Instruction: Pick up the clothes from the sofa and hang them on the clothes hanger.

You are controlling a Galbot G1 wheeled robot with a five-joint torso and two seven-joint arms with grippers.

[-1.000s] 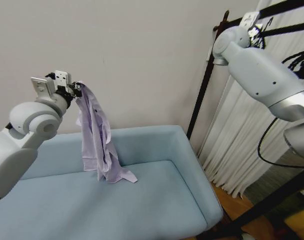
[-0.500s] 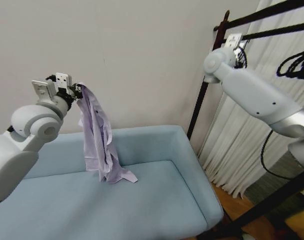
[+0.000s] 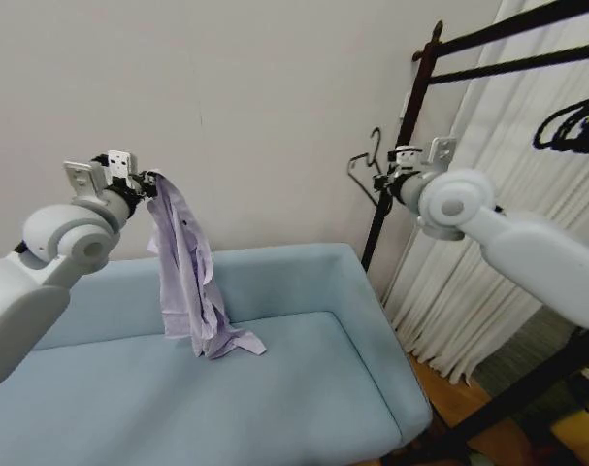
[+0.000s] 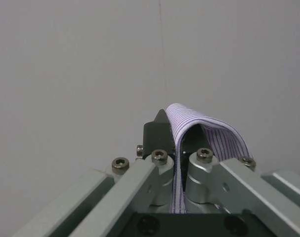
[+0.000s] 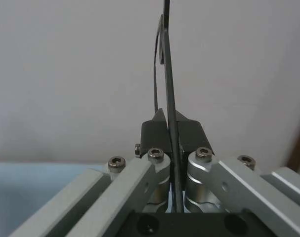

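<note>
The pale blue sofa (image 3: 313, 388) spans the lower part of the head view, from about 8 o'clock round to 5 o'clock. The black clothes rack (image 3: 413, 107) stands beyond the sofa's end, rising toward 1 o'clock.

The striped lilac shirt (image 3: 182, 272) hangs at about 9 o'clock from centre. It is lifted almost clear of the sofa, with only its lowest folds touching the seat cushion. It looks light and limp. It sags straight down from the pinch point and would likely slide off any loose hold, so the firm edge now gripped, which appears to be collar or placket, seems the best place to hold it.

The left gripper (image 3: 148, 182), at 10 o'clock, has its jaws closed tight on that edge. In its wrist view the cloth loops up over the pads and runs down through the narrow slot between them.

The right gripper (image 3: 381, 183) sits at about 2 o'clock, just beside the rack's upright. Its jaws are clamped on the thin black wire hanger (image 5: 168, 74). The wire passes upright between the pads and its hook rises above them. The wire is stiff but slim, so it could pivot in the grip once the shirt's weight comes onto it.

Shirt and hanger are well apart, with open wall between them.
</note>
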